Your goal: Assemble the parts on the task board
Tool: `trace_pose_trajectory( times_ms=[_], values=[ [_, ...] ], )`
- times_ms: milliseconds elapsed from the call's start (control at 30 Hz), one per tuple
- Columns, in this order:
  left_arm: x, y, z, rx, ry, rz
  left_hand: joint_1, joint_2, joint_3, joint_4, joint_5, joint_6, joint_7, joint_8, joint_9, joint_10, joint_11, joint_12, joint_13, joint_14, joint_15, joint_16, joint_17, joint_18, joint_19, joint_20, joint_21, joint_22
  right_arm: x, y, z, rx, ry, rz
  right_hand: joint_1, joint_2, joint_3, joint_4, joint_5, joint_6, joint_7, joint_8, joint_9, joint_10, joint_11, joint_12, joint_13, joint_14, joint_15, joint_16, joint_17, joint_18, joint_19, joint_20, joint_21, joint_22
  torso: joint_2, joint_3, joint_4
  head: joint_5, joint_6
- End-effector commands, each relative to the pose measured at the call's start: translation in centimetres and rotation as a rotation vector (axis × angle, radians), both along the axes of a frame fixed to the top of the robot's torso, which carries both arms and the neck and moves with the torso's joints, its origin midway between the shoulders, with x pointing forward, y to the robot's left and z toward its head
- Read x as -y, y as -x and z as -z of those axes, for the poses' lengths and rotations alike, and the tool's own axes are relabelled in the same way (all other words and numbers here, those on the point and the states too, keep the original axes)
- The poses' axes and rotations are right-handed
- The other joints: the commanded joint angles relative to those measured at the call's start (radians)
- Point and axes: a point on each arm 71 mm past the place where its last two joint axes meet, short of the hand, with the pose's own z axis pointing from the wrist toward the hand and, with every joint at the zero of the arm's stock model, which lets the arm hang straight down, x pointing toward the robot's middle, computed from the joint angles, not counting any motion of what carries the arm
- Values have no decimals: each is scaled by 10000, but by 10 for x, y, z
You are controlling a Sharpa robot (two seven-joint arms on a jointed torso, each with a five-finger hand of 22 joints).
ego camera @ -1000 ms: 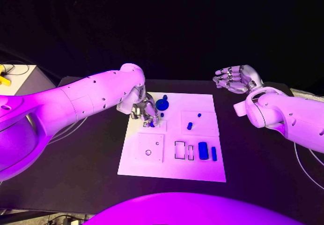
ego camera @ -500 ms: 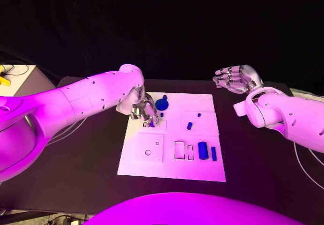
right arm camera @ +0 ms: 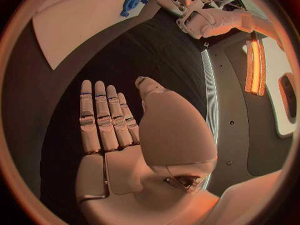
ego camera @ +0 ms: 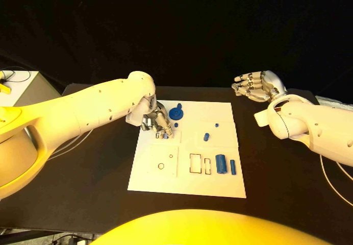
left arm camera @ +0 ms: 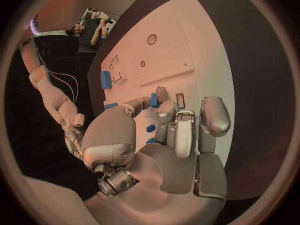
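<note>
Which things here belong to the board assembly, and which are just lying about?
Part of the job:
- task board
- round blue part
- small blue peg
- large blue cylinder
- thin blue bar
- left hand, over the board's far left corner
- right hand, raised off the board, holding nothing

Lying about:
- white box at the far left
- cable

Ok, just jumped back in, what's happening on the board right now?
The left hand is over the white board's far left corner, fingers around a small blue part; I can't tell if it's gripped. The right hand hangs open, off the board. A round blue piece and several blue pegs lie loose.
</note>
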Motion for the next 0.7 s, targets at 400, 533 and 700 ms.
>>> trace_pose_trajectory(
  times_ms=[400, 533, 700],
  values=[
    [-11, 1, 1, 269, -128, -126, 457, -207, -762, 659, -1417, 120, 4, -138, 74, 84, -11, -69, 55, 1032, -74, 33, 2634, -133, 85, -2, -47, 31, -1, 0, 0, 46, -24, -177, 4, -94, 80, -7, 42, 46, 233, -53, -17, -2, 42, -57, -4, -44, 22, -50, -19, 140, -21, 22, 11, -8, -3, -2, 6, -8, 1],
    [-13, 2, 0, 270, -48, -136, 590, -314, -1022, 911, -1755, 141, -2, -160, 103, 92, -17, -76, 70, 1032, -75, 33, 2634, -132, 87, -4, -54, 31, -1, 1, 0, 43, -23, -176, 4, -94, 80, -7, 42, 46, 233, -53, -17, -2, 42, -57, -4, -44, 22, -50, -19, 140, -21, 22, 11, -8, -1, -7, 3, -25, 1],
    [-14, 3, -4, 352, 196, -227, 983, -313, -1573, 1484, -3046, 180, -10, -206, 178, 96, -22, -105, 80, 1032, -80, 33, 2634, -132, 96, -9, -64, 42, 0, 1, 0, 37, -21, -173, 4, -94, 80, -7, 42, 46, 233, -53, -17, -2, 42, -57, -4, -44, 22, -50, -19, 140, -21, 22, 11, -8, 0, -2, -1, -40, 1]
  ],
)
